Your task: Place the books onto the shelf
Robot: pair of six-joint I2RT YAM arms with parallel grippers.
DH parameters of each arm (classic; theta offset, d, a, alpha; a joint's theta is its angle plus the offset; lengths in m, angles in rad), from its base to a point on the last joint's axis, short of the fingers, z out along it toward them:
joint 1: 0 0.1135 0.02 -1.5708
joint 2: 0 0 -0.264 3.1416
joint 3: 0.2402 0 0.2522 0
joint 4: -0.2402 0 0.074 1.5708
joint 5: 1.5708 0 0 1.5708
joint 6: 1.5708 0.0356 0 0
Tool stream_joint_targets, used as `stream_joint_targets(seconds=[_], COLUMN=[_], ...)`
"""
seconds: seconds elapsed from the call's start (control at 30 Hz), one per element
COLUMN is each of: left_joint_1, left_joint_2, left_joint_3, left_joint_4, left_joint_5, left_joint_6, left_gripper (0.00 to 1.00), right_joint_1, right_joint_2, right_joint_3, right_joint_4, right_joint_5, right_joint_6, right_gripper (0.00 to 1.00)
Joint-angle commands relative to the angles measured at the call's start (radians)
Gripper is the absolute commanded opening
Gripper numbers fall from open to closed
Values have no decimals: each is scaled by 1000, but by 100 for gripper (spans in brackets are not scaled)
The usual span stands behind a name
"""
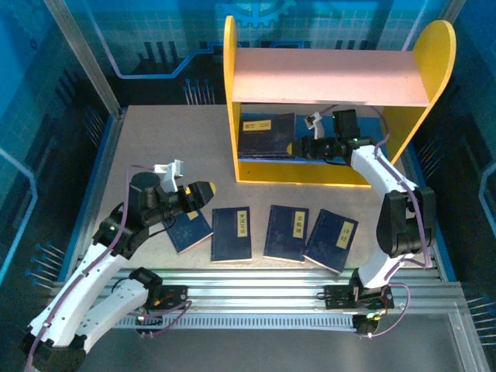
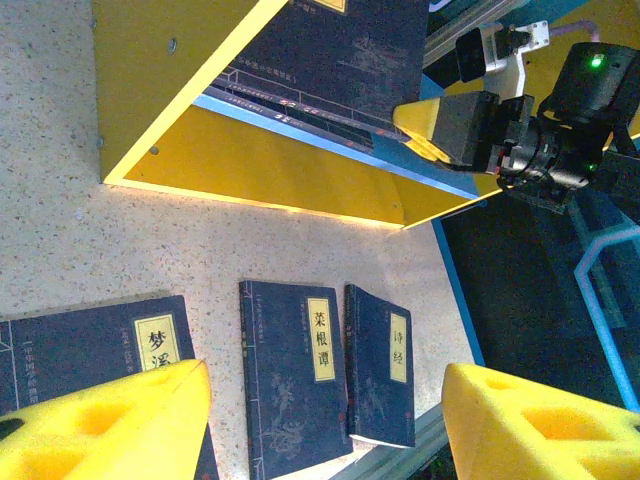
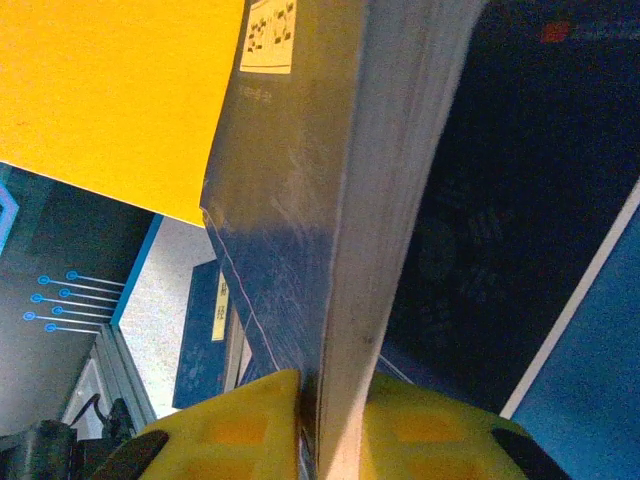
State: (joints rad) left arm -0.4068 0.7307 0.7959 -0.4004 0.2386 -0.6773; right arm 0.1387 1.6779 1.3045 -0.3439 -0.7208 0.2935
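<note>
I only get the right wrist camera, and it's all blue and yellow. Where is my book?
Observer: Your book is inside the shelf's lower level, toward its left end, under the pink top board.
Operator: How many are on the table?
Observer: Four books lie in a row on the table, in front of the shelf.
Operator: What's the other arm doing?
Observer: The left fingers are open, above the leftmost of those four.
</note>
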Motion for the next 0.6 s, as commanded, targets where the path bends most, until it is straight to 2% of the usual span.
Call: stream_joint_targets(seconds=[0.0,0.27,0.57], left_joint_1=[-1,-1,-1], left_joint_2=[-16,-24,-29], left_joint_3=[7,3,1], left_joint_4=[-20,-23,-25], left_joint_5=[-12,-15,-17], left_joint_6=[23,27,28], left_gripper=[63,63,64], right_joint_1=[25,26,26], right_joint_2=[9,3,-2], right_joint_3=[39,42,47], right_joint_4=[-9,-34,-63], right_joint_5=[9,43,80], right_joint_6=[-24,-37,-55], right_gripper=[23,32,38])
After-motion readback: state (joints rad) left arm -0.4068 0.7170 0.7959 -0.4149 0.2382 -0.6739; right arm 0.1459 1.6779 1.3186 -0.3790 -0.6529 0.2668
